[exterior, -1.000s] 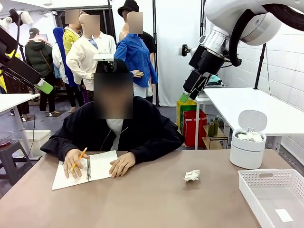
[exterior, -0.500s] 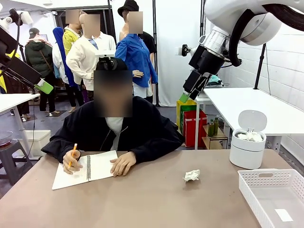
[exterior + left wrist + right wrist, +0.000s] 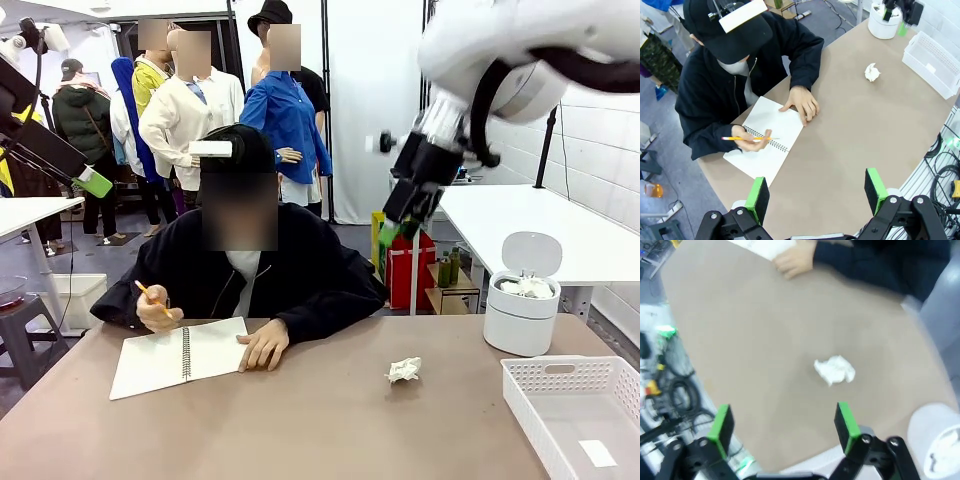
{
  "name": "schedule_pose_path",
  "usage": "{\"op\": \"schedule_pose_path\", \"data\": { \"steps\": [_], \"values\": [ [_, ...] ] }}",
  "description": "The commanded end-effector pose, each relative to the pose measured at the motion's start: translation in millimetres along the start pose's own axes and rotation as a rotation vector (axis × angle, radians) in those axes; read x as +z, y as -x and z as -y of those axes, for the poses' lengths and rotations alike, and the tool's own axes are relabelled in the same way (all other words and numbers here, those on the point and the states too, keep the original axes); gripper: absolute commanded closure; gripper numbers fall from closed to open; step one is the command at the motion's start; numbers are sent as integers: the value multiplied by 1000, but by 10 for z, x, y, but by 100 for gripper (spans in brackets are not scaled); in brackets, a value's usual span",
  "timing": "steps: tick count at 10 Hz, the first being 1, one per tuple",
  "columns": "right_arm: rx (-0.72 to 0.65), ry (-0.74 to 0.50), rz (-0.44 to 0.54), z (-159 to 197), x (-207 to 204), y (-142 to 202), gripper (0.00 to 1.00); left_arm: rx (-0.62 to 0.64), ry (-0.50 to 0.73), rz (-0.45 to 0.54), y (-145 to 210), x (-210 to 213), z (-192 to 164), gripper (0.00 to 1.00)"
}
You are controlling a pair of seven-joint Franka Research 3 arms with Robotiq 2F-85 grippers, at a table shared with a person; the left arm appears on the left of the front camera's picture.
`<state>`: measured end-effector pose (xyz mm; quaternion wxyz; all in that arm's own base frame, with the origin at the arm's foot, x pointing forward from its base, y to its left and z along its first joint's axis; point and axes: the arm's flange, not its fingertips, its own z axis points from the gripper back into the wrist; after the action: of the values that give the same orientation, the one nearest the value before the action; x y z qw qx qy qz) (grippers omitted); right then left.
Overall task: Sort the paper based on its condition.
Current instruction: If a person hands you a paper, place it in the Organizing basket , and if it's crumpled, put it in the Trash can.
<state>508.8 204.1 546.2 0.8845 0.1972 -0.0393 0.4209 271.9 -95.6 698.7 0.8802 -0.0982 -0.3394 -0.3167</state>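
Observation:
One crumpled white paper wad lies on the brown table, right of centre. In the right wrist view the wad sits below and ahead of my open right gripper, which holds nothing. That gripper hangs high over the table's far right, blurred by motion. My left gripper is open and empty, high above the near left of the table, with the wad far off. Its green pad shows at the upper left of the front view.
A white lidded bin with crumpled paper inside stands at the far right. A white slotted basket sits at the near right. A person at the far side rests one hand on an open spiral notebook and holds a pencil.
My right arm has swung slightly left and down and is now blurred. The person has lifted the pencil hand off the notebook.

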Motion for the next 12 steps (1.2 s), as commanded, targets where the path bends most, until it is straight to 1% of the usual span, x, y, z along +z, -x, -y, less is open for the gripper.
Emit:
{"op": "schedule_pose_path", "data": {
  "steps": [1,2,3,4,5,6,7,9,10,11,12],
  "values": [
    [-111,-7,-123,125,-338,-200,0,1,-3,0,0,5,-4,0],
    [-139,32,-148,111,-531,-132,0,1,-3,0,0,5,-4,0],
    [-157,122,-158,105,-712,-19,0,1,-3,0,0,5,-4,0],
    [-155,250,-148,100,-938,78,0,1,-3,0,0,5,-4,0],
    [-133,305,-167,83,-1082,161,0,1,-3,0,0,5,-4,0],
    [-97,391,-152,85,-1162,254,0,1,-3,0,0,5,-4,0],
    [-97,337,-138,55,-1247,344,0,1,-3,0,0,5,-4,0],
    [-121,316,-114,135,-1433,463,0,1,-3,0,0,5,-4,0],
    [-108,291,-125,185,-1536,483,0,1,-3,0,0,5,-4,0],
    [-53,205,-132,272,-1639,504,0,1,-3,0,0,5,-4,0],
    [11,145,-90,361,-1682,472,0,1,-3,0,0,5,-4,0]
  ]
}}
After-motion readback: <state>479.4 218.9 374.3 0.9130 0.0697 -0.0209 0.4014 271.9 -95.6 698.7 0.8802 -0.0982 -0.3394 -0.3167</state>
